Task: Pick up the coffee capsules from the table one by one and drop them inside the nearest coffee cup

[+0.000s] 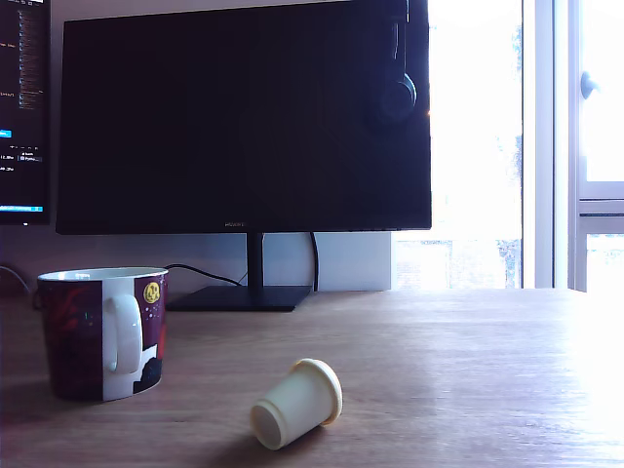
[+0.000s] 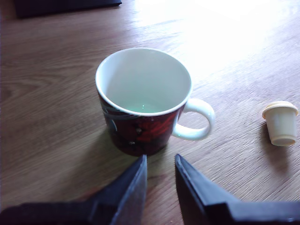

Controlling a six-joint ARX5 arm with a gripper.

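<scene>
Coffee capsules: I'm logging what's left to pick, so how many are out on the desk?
1. The coffee capsule lies on its side on the table, to the exterior view's right of the coffee cup, apart from it. The cup looks empty.

A dark red mug (image 2: 143,101) with a white handle stands on the wooden table (image 2: 51,93). It is white inside and has nothing in it. A small cream capsule (image 2: 281,123) lies on its side near the handle. The gripper (image 2: 161,165) hangs over the table beside the mug, its two dark fingers (image 2: 133,187) a little apart, holding nothing.
</scene>
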